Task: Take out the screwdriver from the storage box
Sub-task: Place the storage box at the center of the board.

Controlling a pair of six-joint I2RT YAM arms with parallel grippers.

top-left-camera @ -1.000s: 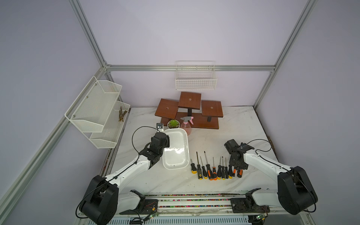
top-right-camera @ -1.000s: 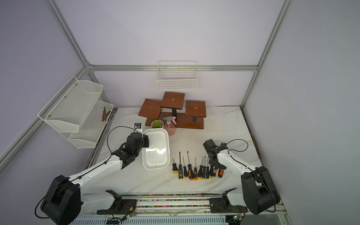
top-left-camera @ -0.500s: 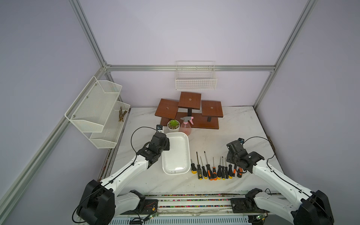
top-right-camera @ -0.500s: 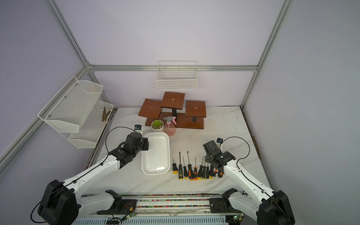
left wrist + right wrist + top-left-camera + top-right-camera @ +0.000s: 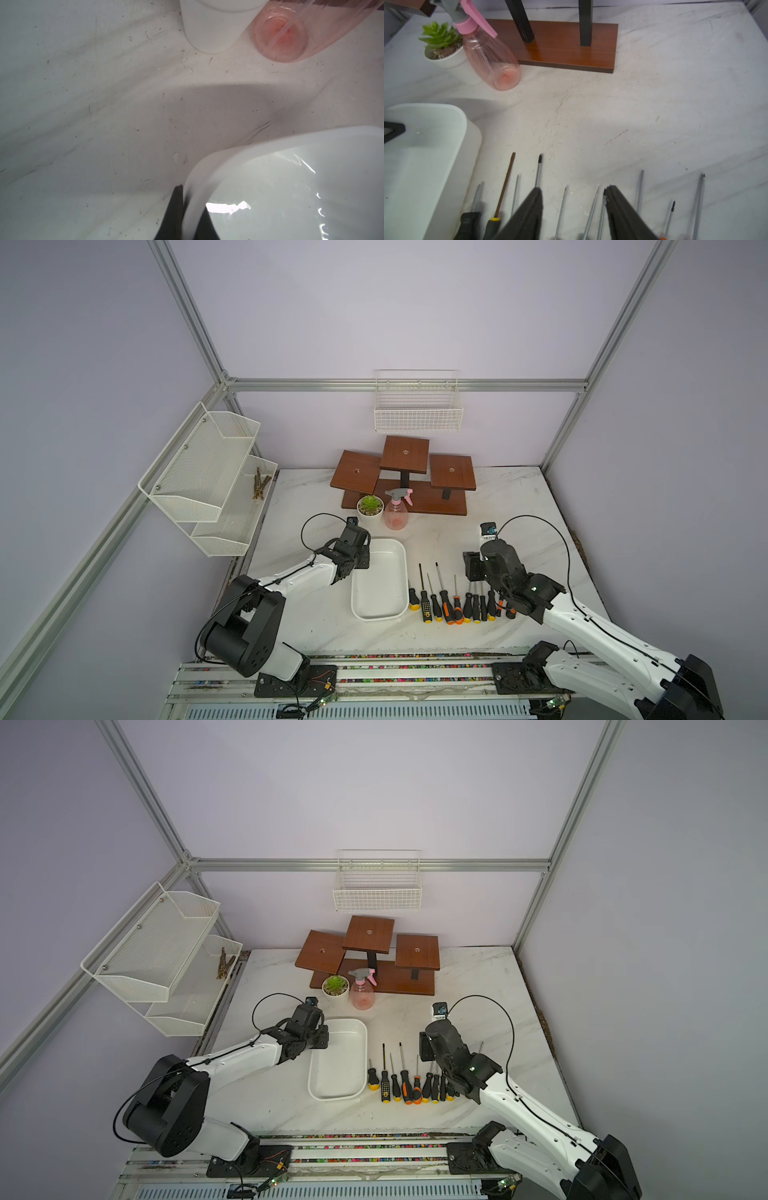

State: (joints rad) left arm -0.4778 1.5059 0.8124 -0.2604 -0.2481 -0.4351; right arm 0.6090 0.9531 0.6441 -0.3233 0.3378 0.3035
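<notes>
Box sits on the table, left of centre, its long side running near to far. We see the left gripper clamped on its far left rim, one jaw inside, one outside. We see the right gripper about half open above the row's right part, several shafts between its jaws. Screwdrivers lie side by side just right of the box, handles near, tips far.
</notes>
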